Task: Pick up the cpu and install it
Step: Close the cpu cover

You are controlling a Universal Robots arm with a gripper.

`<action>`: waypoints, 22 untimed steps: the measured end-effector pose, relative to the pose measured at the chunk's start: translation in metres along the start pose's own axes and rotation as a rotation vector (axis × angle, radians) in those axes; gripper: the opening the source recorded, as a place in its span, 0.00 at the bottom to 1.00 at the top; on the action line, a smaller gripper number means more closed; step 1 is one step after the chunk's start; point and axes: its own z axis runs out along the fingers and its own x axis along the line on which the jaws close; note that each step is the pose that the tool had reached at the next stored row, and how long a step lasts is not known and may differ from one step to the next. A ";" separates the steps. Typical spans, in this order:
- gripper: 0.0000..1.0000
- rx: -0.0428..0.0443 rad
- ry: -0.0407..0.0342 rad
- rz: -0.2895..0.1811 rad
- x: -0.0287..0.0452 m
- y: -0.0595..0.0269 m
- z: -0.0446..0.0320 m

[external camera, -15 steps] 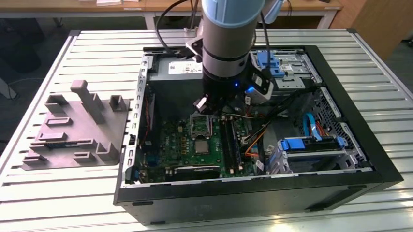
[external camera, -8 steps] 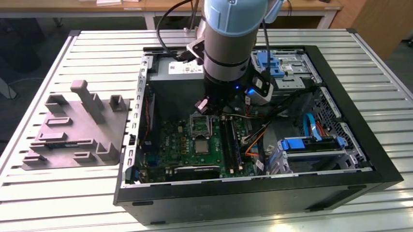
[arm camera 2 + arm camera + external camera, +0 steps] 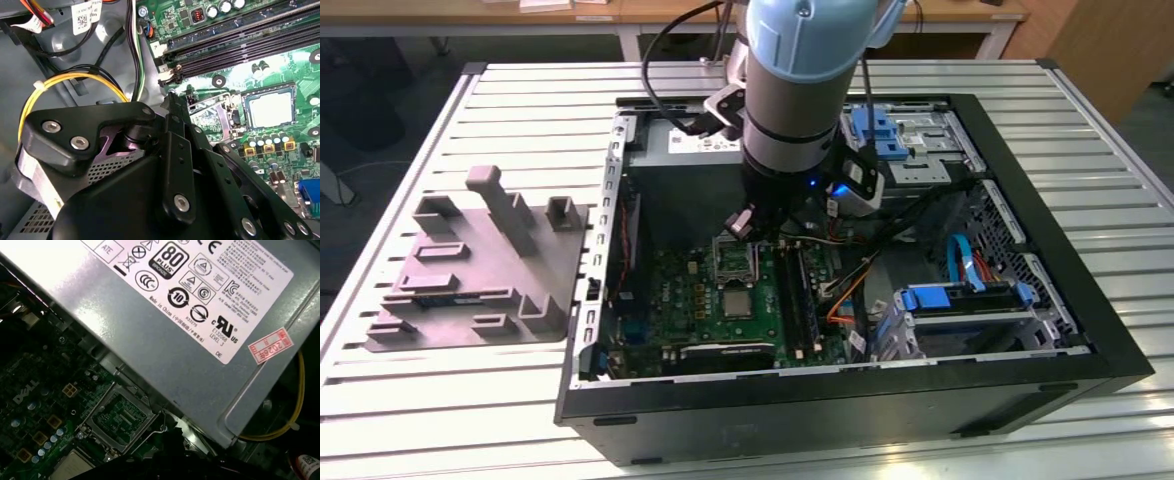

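The cpu is a thin, stiff, light chip with a slick metal top and probably fragile contacts, so it is best held by its edges. It lies flat in its socket on the motherboard, beside the open hinged frame. The gripper hangs above the frame; it is closed. The computer case also holds the power supply.

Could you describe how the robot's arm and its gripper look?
The arm is a thick grey cylinder with a pale blue joint cover and a small blue light; black cables loop beside it. The gripper is black, of angular linked plates with silver screws.
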 end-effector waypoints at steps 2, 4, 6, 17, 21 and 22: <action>0.11 -0.0001 -0.0001 -0.001 -0.0002 0.0002 0.0009; 0.11 -0.0008 0.0002 -0.008 -0.0001 0.0003 0.0010; 0.11 -0.0021 0.0014 -0.028 -0.0001 0.0003 0.0012; 0.11 -0.0214 -0.0193 -0.067 -0.0003 0.0004 0.0083; 0.11 -0.0290 -0.0254 -0.070 -0.0003 0.0004 0.0111; 0.11 -0.0292 -0.0253 -0.071 -0.0003 0.0004 0.0118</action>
